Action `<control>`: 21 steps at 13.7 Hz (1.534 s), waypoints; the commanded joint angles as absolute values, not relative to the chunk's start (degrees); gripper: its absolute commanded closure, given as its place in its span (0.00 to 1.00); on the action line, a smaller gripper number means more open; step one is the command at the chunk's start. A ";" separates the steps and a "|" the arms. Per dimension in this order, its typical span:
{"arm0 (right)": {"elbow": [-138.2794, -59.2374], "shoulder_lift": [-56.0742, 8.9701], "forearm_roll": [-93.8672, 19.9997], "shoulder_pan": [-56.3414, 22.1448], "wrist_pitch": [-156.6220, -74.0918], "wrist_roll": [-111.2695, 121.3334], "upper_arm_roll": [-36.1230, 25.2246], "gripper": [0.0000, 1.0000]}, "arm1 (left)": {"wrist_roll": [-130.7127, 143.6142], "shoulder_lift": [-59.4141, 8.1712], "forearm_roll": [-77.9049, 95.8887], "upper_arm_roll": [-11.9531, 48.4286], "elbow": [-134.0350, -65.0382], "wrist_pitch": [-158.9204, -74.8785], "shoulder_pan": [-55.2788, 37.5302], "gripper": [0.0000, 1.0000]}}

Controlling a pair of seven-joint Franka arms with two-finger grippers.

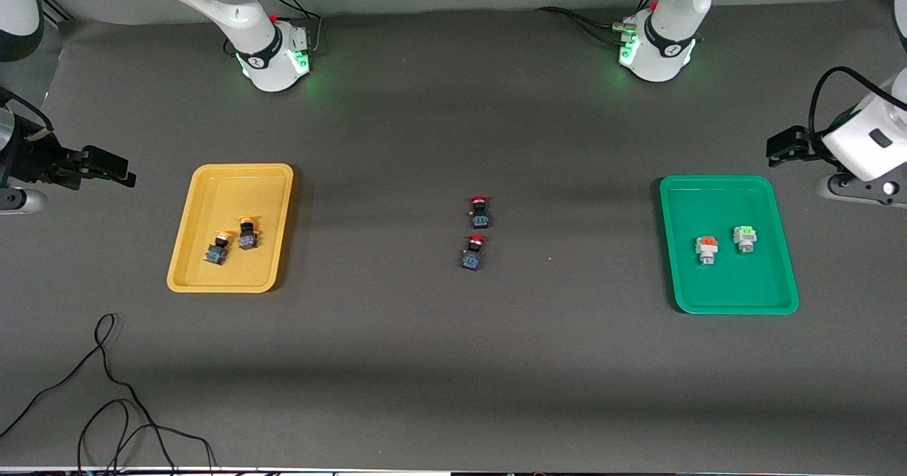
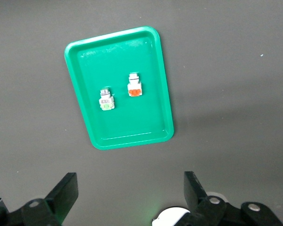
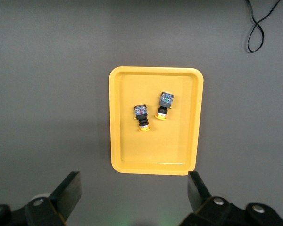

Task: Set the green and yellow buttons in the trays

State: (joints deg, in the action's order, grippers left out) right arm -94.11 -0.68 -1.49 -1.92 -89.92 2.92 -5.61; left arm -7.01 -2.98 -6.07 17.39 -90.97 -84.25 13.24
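Yellow-capped pair (image 1: 232, 239) in yellow tray (image 1: 212, 278); square-capped pair (image 1: 725, 242) in green tray (image 1: 737, 299)

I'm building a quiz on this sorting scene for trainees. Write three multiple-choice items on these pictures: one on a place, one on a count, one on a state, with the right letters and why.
1. Where do the two red-capped switches lie?
A. in the yellow tray
B. on the bare table between the two trays
C. in the green tray

2. How many buttons lie in the yellow tray?
A. none
B. two
C. four

3. How does the left tool stand?
A. open and empty
B. shut on a green button
C. shut on the tray's rim

Answers:
1 B: both rest on the mat midway, outside either tray.
2 B: two yellow-capped buttons lie side by side in it.
3 A: its fingers stand wide apart with nothing between them; the green tray holds the green-capped button and orange-capped button.
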 commanded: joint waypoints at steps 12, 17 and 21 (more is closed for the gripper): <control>-93.87 0.35 -0.44 1.32 -90.18 1.58 -4.22 0.00 | -6.07 2.54 -5.89 -3.87 -97.55 -88.32 -10.63 0.00; -93.95 0.44 -0.44 3.33 -90.18 2.02 -1.68 0.00 | -6.15 -0.09 -5.71 -3.60 -95.80 -87.54 -10.28 0.00; -93.96 0.44 -0.44 2.64 -90.17 1.67 -1.76 0.00 | -6.50 -0.18 -5.71 -3.78 -95.89 -87.98 -9.67 0.00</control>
